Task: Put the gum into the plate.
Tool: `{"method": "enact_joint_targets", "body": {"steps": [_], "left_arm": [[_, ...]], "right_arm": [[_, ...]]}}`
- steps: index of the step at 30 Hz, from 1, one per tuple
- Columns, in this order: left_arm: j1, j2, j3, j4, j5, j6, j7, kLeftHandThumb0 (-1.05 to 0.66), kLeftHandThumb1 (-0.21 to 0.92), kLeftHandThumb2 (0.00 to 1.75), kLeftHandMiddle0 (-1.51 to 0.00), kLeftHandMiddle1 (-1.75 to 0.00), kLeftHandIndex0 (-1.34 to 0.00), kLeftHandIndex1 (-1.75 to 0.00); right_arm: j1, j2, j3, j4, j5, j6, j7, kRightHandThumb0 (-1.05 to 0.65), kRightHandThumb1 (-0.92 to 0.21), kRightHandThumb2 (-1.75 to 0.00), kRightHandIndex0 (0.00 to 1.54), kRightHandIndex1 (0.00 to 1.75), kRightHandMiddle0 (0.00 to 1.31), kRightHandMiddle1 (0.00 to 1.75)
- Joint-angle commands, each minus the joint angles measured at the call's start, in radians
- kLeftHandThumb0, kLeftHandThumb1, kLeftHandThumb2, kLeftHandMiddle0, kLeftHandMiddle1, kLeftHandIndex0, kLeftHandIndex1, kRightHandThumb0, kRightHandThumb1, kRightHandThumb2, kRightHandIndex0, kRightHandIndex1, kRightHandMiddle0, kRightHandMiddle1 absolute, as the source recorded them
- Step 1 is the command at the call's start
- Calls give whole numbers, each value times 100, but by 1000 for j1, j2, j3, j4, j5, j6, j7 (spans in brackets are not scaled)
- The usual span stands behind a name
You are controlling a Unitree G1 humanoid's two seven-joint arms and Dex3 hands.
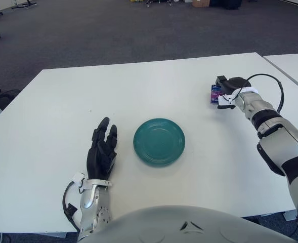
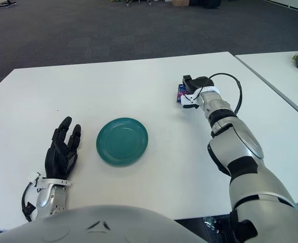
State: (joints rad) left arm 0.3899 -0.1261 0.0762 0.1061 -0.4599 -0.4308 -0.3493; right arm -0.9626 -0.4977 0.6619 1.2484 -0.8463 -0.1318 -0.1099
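Observation:
A teal round plate [image 1: 159, 142] lies on the white table [image 1: 138, 86], near its middle. A small blue and purple gum pack [image 1: 215, 94] lies on the table to the right of the plate, well apart from it. My right hand [image 1: 227, 91] is at the gum pack, its black fingers curled over the pack's right side; whether they grip it I cannot tell. My left hand [image 1: 102, 147] is held on edge just left of the plate, fingers stretched out and holding nothing.
A second white table [image 1: 293, 66] stands at the far right, with a narrow gap between the two. Dark carpet floor lies beyond the table's far edge.

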Motion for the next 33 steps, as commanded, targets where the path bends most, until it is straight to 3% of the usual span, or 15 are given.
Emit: {"method": "enact_joint_targets", "body": {"steps": [1, 23, 33], "left_arm": [[3, -7, 6, 65, 9, 28, -1, -99, 92, 83, -21, -1, 0, -55], [-25, -12, 23, 91, -8, 37, -29, -99, 92, 82, -21, 0, 0, -59], [-36, -13, 28, 100, -11, 37, -41, -98, 92, 82, -22, -1, 0, -61]], "right_arm": [[-39, -11, 6, -63, -10, -22, 27, -38, -73, -78, 24, 0, 32, 175], [-10, -71, -8, -290, -21, -34, 154, -38, -78, -72, 23, 0, 29, 175], [56, -105, -38, -586, -18, 12, 305, -38, -77, -72, 23, 0, 29, 175]]}}
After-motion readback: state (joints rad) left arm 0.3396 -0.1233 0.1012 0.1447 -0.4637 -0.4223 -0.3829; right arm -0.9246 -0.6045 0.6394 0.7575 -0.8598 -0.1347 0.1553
